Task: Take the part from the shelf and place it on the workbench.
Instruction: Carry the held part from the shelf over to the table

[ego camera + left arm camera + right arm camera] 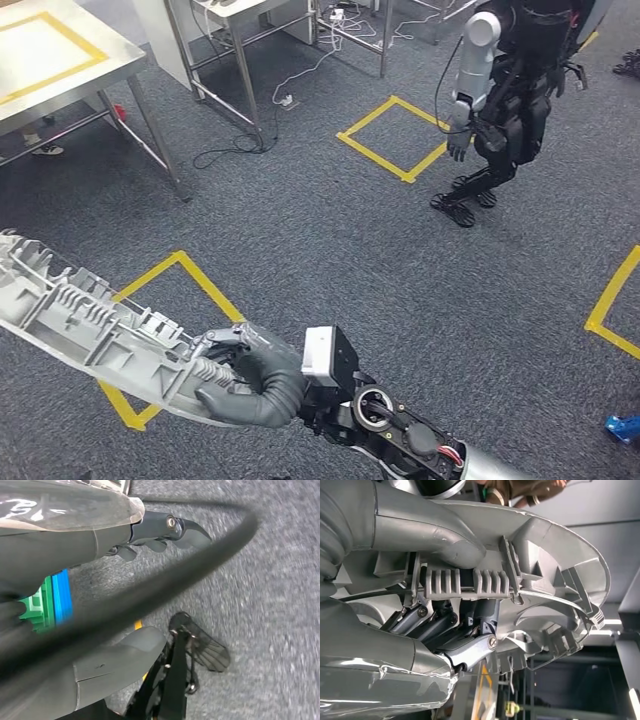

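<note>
The part (90, 325) is a long, ribbed, light-grey plastic moulding. My right hand (249, 385) grips it at one end, thumb over the top and fingers underneath, and carries it low over the carpet across a yellow tape square. Up close in the right wrist view, the part (554, 580) lies clamped in my right hand (388, 540), with the dark fingers (444, 625) curled against its ribs. The steel workbench (113, 60), marked with a yellow tape rectangle, stands at the far left. My left hand (75, 545) hangs over the floor with fingers apart and nothing in it.
Another dark humanoid robot (513, 100) stands at the far right beside a yellow floor square (392, 140). A metal table frame (241, 60) with trailing cables stands at the back. A small blue object (623, 428) lies on the carpet at the right edge.
</note>
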